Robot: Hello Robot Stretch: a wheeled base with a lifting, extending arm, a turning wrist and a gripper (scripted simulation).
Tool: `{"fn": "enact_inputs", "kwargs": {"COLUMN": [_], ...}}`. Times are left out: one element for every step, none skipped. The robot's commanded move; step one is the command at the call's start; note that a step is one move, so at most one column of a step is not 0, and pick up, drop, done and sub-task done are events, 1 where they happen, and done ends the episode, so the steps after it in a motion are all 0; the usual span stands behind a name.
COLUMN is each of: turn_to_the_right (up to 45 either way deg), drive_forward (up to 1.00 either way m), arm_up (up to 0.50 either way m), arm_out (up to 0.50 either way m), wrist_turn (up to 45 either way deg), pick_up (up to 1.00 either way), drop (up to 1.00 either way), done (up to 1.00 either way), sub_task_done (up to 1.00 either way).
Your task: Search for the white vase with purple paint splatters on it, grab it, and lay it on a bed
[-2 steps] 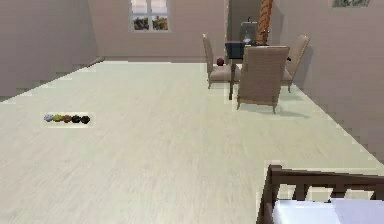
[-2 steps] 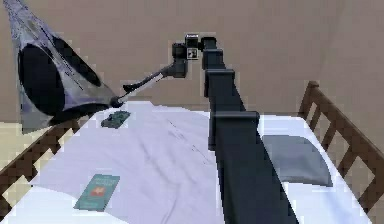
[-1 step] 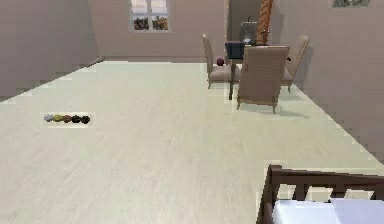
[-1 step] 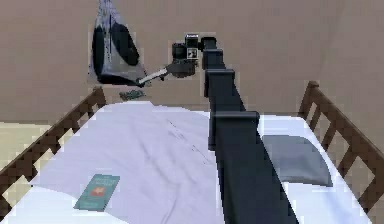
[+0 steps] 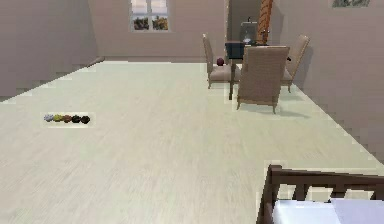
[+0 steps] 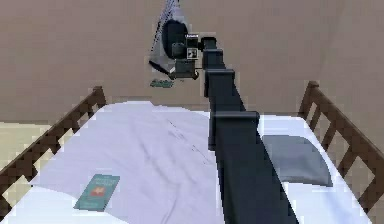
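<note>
In the arm side view my arm (image 6: 232,120) reaches out over a bed (image 6: 150,140) that has a white sheet and a dark wooden frame. At its far end the gripper (image 6: 172,58) holds a pale vase-like thing with darker marks (image 6: 166,28). The thing hangs above the far side of the bed, in front of the wall and clear of the sheet. Its markings are too small to make out. One corner of the same bed frame (image 5: 318,190) stands at the forward view's lower right.
A grey pillow (image 6: 292,160) and a teal book (image 6: 98,190) lie on the bed. In the forward view, a dining table (image 5: 240,52) with chairs (image 5: 262,75) stands at the back right to the right of a window (image 5: 152,14). A row of small balls of mixed colours lies on the open pale floor.
</note>
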Motion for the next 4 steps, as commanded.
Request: {"fn": "enact_inputs", "kwargs": {"turn_to_the_right": [0.0,0.0,0.0,0.0], "drive_forward": [0.0,0.0,0.0,0.0], "arm_up": [-0.4,-0.32,0.0,0.1], "arm_out": [0.0,0.0,0.0,0.0], "wrist_turn": [0.0,0.0,0.0,0.0], "pick_up": [0.0,0.0,0.0,0.0], "drop": [0.0,0.0,1.0,0.0], "done": [0.0,0.0,0.0,0.0], "sub_task_done": [0.0,0.0,0.0,0.0]}}
